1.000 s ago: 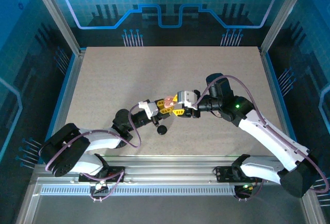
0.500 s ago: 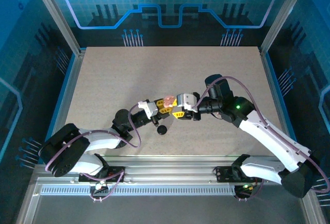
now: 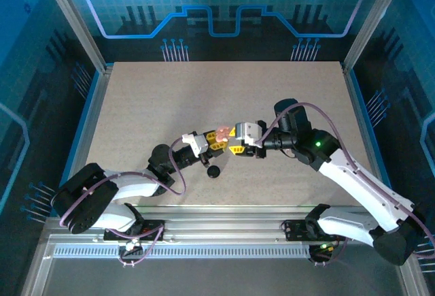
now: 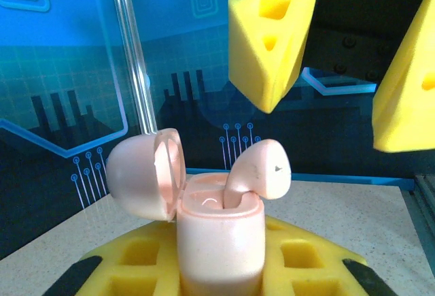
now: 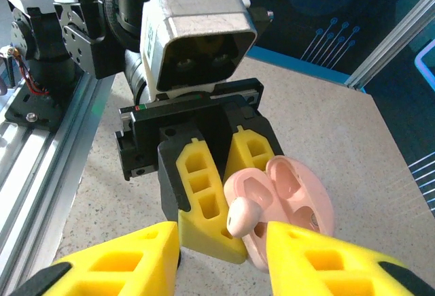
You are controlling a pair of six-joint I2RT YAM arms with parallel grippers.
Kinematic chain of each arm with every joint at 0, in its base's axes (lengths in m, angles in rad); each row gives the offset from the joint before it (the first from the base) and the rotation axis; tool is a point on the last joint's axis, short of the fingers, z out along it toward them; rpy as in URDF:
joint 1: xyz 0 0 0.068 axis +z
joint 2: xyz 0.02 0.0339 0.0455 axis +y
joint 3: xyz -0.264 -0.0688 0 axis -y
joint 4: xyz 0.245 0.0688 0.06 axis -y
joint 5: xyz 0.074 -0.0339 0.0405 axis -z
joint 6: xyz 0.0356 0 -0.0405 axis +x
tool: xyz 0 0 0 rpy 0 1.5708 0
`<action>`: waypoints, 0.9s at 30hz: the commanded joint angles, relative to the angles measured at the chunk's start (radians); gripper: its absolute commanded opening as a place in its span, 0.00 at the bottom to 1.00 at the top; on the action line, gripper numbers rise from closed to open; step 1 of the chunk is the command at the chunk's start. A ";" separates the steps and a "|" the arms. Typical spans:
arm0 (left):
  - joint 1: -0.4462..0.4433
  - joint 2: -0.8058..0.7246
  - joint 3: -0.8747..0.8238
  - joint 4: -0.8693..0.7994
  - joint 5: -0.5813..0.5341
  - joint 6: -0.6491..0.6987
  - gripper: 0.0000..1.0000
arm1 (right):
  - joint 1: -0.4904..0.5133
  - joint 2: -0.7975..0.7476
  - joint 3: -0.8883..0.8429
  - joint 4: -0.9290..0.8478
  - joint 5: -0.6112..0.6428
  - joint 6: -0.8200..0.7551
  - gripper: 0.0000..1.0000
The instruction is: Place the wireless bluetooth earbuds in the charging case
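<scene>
Over the middle of the table (image 3: 136, 105) the left gripper (image 3: 217, 140) pinches the pink charging case (image 4: 219, 241) upright, its hinged lid (image 4: 139, 173) swung open. From the right, the right gripper (image 5: 224, 255) hangs close with fingers spread, touching nothing. One pink earbud (image 4: 262, 170) sits in the case, bulb sticking out
</scene>
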 commanded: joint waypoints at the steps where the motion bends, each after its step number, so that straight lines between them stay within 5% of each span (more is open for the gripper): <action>1: 0.001 -0.025 0.001 0.034 0.004 0.000 0.20 | 0.012 0.015 0.003 0.003 -0.002 0.016 0.38; 27: 0.000 -0.025 -0.001 0.034 0.000 0.002 0.20 | 0.036 0.066 0.025 -0.007 -0.040 0.002 0.27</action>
